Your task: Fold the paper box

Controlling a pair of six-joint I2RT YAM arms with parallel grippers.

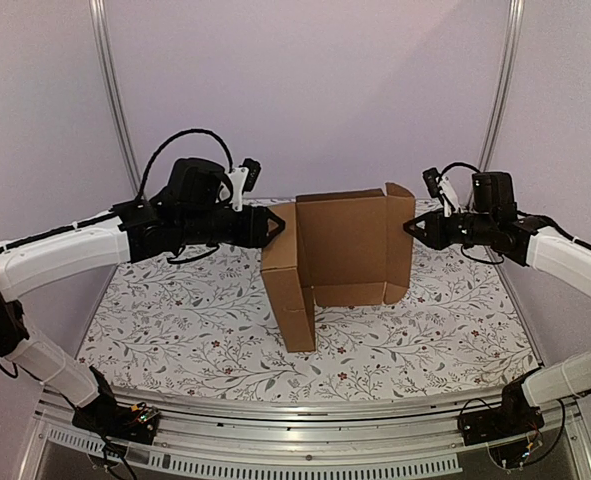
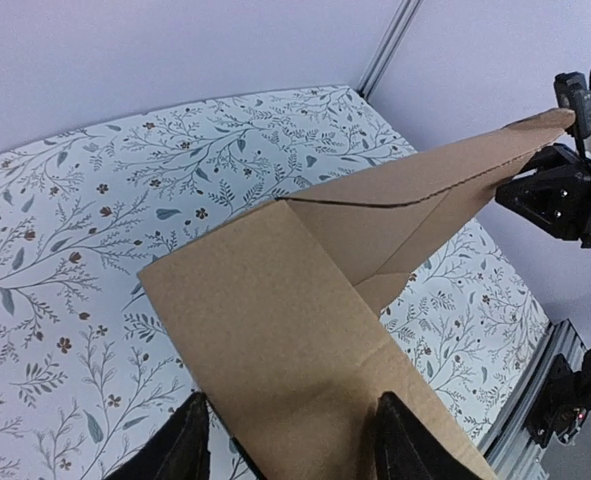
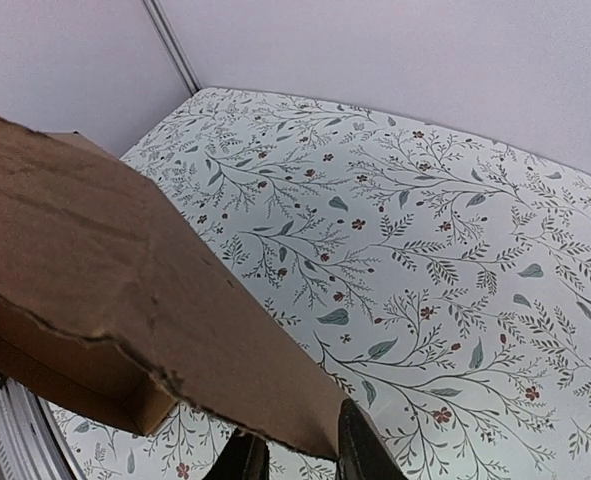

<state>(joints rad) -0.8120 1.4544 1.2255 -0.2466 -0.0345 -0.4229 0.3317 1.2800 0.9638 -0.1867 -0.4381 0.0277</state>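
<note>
From above, the box (image 1: pixel 345 240) stands half-formed on the table (image 1: pixel 175 330), walls up and flaps loose, between the left gripper (image 1: pixel 275 226) and right gripper (image 1: pixel 410 228). In the left wrist view, fingers (image 2: pixel 190 440) straddle a wall, and I cannot tell if they grip it. In the right wrist view, fingers (image 3: pixel 360 445) pinch a flap; tucking and closing seem left to do.

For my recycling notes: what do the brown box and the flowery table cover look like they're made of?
The paper box: plain brown cardboard, likely corrugated, matte and unprinted; its torn edge shows rough fibres. The table cover: probably printed cloth or vinyl, matte with a leaf pattern; the pictures cannot settle which.
</note>
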